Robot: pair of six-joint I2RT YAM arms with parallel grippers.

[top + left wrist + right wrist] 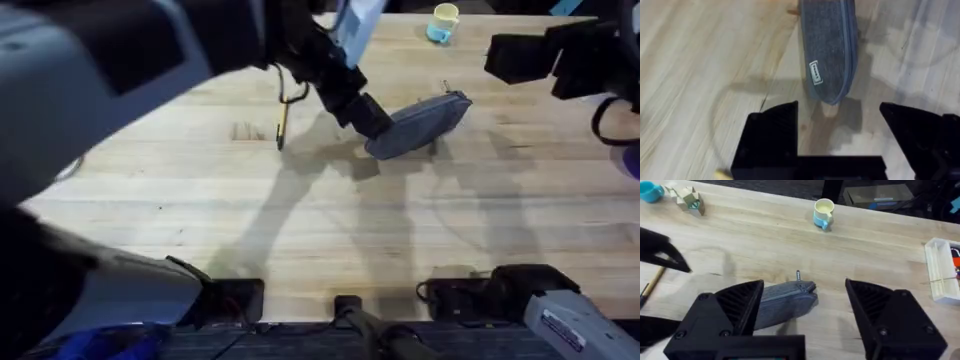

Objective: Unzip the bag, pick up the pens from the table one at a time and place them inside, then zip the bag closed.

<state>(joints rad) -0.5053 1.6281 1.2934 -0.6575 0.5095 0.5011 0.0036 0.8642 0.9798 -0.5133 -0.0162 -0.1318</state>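
Bag lay flat on the table, right of centre, zipper edge up and apparently closed; the pull tab stuck out at its far end. Pen lay well left of the bag, by itself.

Your left gripper sat just off the bag's near end, fingers spread wide and holding nothing. The rounded tip of the bag pointed into the gap between them. Your right gripper hung above and to the right, also spread and empty, with the tab end of the bag between its fingers in its own view.

Risks as I judged them:
- Left closes on the very tip: little fabric in the bite, so the bag slips or swivels when the zip gets pulled.
- Tab was small and upright; the right fingers could miss it or push the bag sideways instead.
- If you pull the zip before the left has a firm pinch, the whole bag drags across the table.
- The left arm reached across close to the pen; a sweep back could knock it away.
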